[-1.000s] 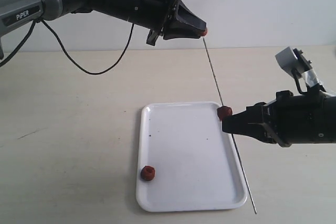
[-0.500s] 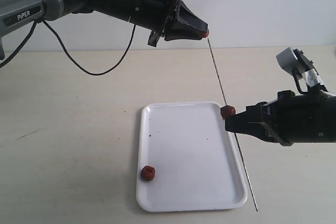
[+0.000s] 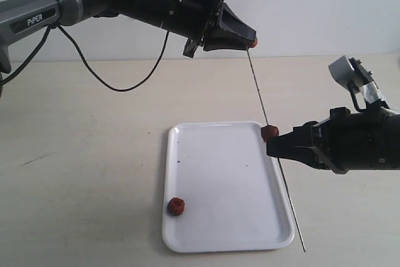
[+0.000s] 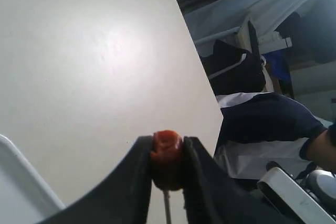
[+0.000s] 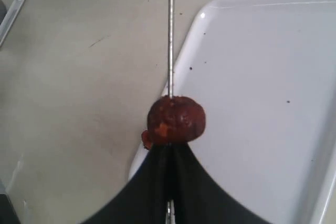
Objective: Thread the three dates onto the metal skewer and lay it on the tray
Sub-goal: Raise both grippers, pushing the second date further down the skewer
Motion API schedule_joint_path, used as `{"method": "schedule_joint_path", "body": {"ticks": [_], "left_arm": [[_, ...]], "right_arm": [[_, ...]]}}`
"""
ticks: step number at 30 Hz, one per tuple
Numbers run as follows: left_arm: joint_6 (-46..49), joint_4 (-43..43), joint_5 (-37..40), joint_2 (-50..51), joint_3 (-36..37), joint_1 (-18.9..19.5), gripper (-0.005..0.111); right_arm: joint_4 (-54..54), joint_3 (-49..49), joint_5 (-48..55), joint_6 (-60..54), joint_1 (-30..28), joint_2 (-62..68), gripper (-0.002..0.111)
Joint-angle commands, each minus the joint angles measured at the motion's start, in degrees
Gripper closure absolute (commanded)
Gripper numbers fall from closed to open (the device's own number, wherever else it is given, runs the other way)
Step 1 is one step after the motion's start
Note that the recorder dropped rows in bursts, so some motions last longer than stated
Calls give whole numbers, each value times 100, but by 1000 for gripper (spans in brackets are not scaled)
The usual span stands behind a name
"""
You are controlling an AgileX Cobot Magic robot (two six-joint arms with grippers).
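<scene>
Occupying the bench (image 3: 94, 154) at lower centre, the tray (image 3: 212, 223) lies below the left tool (image 3: 250, 39), upper centre, pinching one date (image 4: 167, 156), and the right tool (image 3: 270, 146), mid-right, clamped on the slanting metal skewer (image 3: 257, 92) just under a threaded date (image 3: 269, 132), with a third date (image 3: 176, 206) loose in the tray's lower-left corner.

Slanted skewer (image 3: 259, 92); top date (image 3: 252, 42), middle date (image 3: 269, 132)

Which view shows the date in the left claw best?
The left wrist view: close up, the date sits clamped in the left claw. The exterior view shows only its red tip; the right wrist view misses it.
</scene>
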Motion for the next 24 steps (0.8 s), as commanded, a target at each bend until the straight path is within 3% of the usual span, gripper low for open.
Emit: {"method": "schedule_joint_path", "body": {"ticks": [1,14,24], "left_arm": [[39,-104,-32,-78,9,-12,86],[39,-104,-132,-78,9,-12,86],[132,-304,-549,-78,9,-19,86]], "right_arm": [[162,13,67,-78,-23,-46,108],[525,-52,58,-106,-23,-46,108],[525,-702,-3,872,-23,-46,108]]}}
